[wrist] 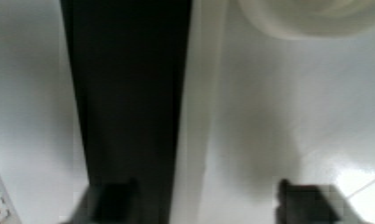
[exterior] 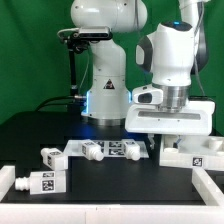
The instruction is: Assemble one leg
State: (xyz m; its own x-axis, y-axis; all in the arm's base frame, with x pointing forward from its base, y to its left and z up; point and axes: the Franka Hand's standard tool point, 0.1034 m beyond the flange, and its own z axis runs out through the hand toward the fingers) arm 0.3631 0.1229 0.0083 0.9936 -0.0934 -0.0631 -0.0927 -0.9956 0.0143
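Observation:
Several short white legs with black-and-white tags lie on the black table at the exterior view's left and middle: one [exterior: 45,155], one [exterior: 90,150], one [exterior: 131,150], and one nearer the front [exterior: 40,182]. My gripper [exterior: 168,134] hangs low at the exterior view's right, right over the wide white tray-like board [exterior: 192,152], close beside the rightmost leg. In the wrist view the gripper [wrist: 214,200] is open, its dark fingertips [wrist: 122,200] spread wide, with the board's white surface [wrist: 255,120] and a black strip of table between them. It holds nothing. No leg shows in the wrist view.
A white rim [exterior: 110,205] runs along the front of the table. The robot's white base [exterior: 105,95] stands behind the middle of the table. A green backdrop closes the back.

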